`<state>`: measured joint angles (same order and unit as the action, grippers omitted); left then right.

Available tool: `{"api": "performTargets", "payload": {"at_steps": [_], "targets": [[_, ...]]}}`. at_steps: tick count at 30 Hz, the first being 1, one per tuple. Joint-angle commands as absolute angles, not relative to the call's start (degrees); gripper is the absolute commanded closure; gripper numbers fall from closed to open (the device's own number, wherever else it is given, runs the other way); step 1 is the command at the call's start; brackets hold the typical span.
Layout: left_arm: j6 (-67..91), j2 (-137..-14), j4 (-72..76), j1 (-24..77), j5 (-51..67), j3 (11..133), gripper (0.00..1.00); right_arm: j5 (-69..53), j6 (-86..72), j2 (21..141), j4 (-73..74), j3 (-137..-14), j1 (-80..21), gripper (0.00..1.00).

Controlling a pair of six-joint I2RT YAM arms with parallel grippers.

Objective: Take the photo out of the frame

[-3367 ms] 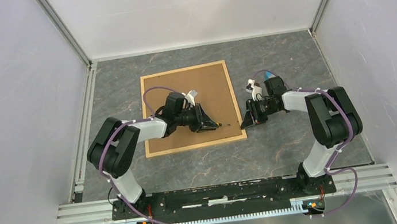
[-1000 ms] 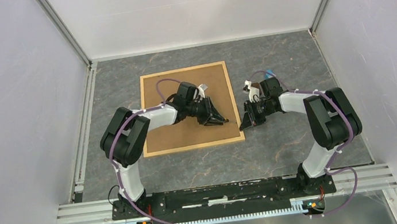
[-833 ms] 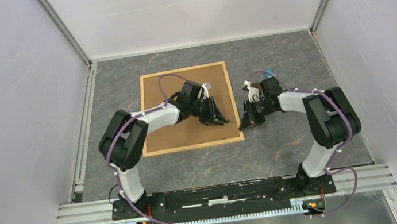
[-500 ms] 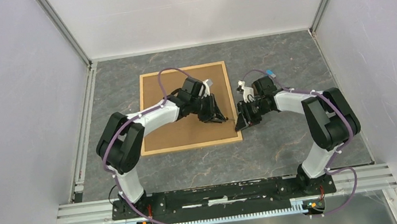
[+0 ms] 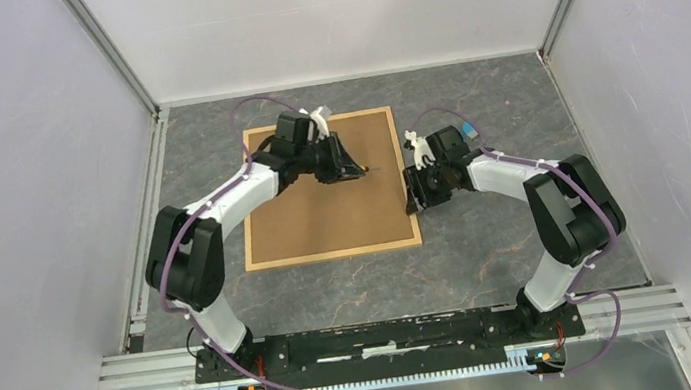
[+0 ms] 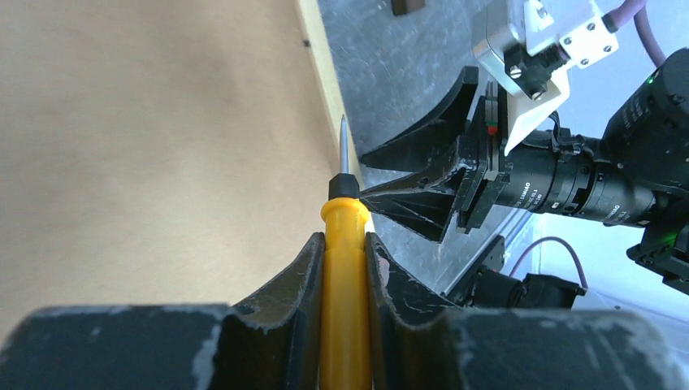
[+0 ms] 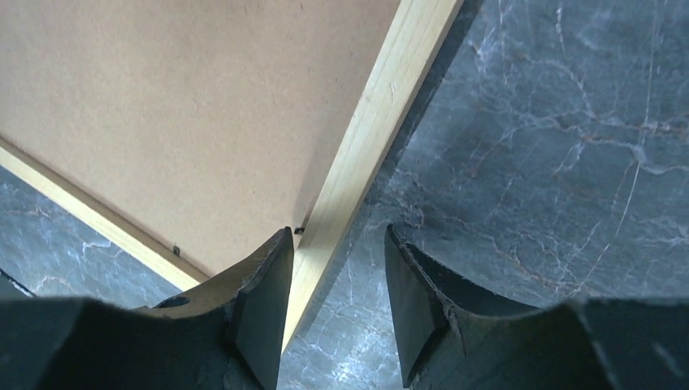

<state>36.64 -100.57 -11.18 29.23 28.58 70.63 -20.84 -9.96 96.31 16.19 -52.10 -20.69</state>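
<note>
- The frame (image 5: 324,213) lies flat on the dark marbled table (image 5: 491,256), back side up, with its brown fibreboard backing (image 7: 162,106) inside the light-wood rim (image 7: 370,138).
- The photo is hidden under that backing.
- The left gripper (image 5: 350,168) hovers over the frame's far right part, and its fingers (image 6: 296,276) are closed tight on the handle of a yellow screwdriver (image 6: 344,268).
- The screwdriver's metal tip points at the inner edge of the frame's right rim. Whether it touches the wood cannot be told.
- The right gripper (image 7: 337,260) sits at the frame's right rim, near its front end, partly open and holding nothing.
- In the right wrist view the rim runs into the gap between its fingers: one finger (image 7: 264,301) is over the backing, the other is over the table just outside the frame.
- A small dark tab (image 7: 298,231) sits on the rim's inner edge, just ahead of the finger over the backing.
- A small brown block (image 6: 406,6) lies on the table outside the frame's right rim, cut off by the top edge of the left wrist view.
</note>
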Motion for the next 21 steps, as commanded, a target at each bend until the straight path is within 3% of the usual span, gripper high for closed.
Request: {"api": "performTargets", "payload": {"at_steps": [1, 8, 14, 21], "targets": [[31.85, -95.73, -12.21, 26.30, 27.70, 69.08, 0.98, -14.74, -11.44, 98.86, 16.95, -54.55, -22.25, 0.49], [30.71, -92.90, -12.42, 24.63, 26.86, 65.52, 0.98, -13.34, -12.24, 99.06, 16.95, -53.58, -24.80, 0.50], [30.41, -92.23, -12.35, 24.16, 26.72, 64.42, 0.98, -8.86, -11.71, 99.50, 19.15, -51.64, -25.16, 0.59], [30.31, -92.22, -12.24, 23.93, 26.67, 64.34, 0.98, -6.81, -10.91, 98.75, 20.21, -50.10, -26.33, 0.61]]}}
